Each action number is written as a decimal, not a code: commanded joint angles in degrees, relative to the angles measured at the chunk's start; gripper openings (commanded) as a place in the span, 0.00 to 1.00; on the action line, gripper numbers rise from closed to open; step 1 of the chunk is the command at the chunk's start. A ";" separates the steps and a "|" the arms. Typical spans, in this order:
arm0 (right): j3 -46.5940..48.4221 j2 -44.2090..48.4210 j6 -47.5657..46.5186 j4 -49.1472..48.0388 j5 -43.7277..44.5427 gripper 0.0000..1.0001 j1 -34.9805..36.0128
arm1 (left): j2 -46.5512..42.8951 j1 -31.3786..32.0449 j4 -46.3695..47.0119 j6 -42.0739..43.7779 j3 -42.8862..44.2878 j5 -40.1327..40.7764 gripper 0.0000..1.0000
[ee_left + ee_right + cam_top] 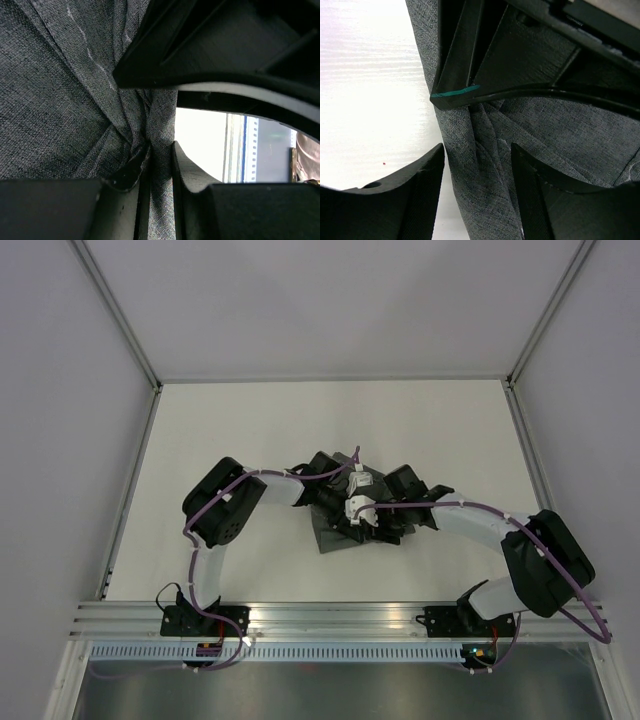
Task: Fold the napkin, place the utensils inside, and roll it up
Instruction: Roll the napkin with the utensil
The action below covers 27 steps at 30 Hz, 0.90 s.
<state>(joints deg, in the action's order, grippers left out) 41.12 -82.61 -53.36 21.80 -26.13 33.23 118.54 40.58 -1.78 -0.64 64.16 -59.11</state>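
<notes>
Enclosure: plain pale grey walls point(300, 310) close in a white surface point(250, 440). A ribbed metal rail point(330, 615) runs along its near edge and carries both arm bases.

Arms: the left arm point(225, 510) and the right arm point(540, 560) are black and white, with purple cables point(470, 505) strung along them. Both bend inward, and their wrists meet over the middle of the surface, somewhat nearer the near edge than the far one.

Napkin point(332, 538): dark grey cloth, bunched and creased rather than flat, lying on the surface under the two wrists. From above, its near-left and far parts show past them. In the right wrist view, bare white surface shows beside the cloth's edge.

Left fingers point(195, 185): nearly together and clamped on a gathered fold of the napkin. Tight creases run into the pinch point from the spread cloth behind it. A broken pale stitched line point(102, 70) crosses that cloth.

Right fingers point(420, 195): standing well apart, one on either side of a wrinkled ridge of the napkin. The cloth spans the gap between them but lies loose there. Contact between the pads and the cloth cannot be confirmed.

Left gripper: its black ribbed part point(520, 55) bearing a short teal mark point(455, 92) sits over the cloth just beyond the right fingers.
</notes>
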 commanded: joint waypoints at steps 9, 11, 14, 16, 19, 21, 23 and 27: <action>3.69 -4.58 1.51 3.85 -1.99 0.34 0.34 | 1.69 0.20 -4.37 0.47 0.26 3.83 0.03; 4.40 -5.71 1.68 4.74 -2.34 0.29 0.43 | 1.26 0.20 -3.67 0.21 -0.35 4.18 0.04; 5.81 -7.21 1.60 7.19 -3.57 0.22 0.25 | 0.29 0.03 -1.66 -0.76 -1.93 5.40 0.11; 7.30 -8.27 1.33 9.65 -4.80 0.19 0.08 | -1.20 -0.41 -0.25 -2.08 -2.81 6.72 0.18; 9.06 -10.37 0.81 12.38 -6.56 0.15 -0.62 | -3.93 -1.20 1.52 -3.66 -4.48 8.65 0.30; 10.11 -11.96 0.37 13.96 -7.53 0.15 -1.06 | -5.76 -1.82 4.15 -4.97 -5.19 10.06 0.34; 10.90 -13.28 -0.07 15.28 -8.06 0.14 -1.77 | -6.91 -2.52 5.38 -6.38 -5.54 10.42 0.37; 12.31 -15.30 -1.30 17.48 -9.38 0.13 -3.08 | -9.90 -3.40 8.72 -8.93 -6.42 12.08 0.40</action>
<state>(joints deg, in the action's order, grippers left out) 52.64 -95.26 -52.75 35.05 -32.82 30.85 112.25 38.30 2.52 -5.96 58.57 -51.46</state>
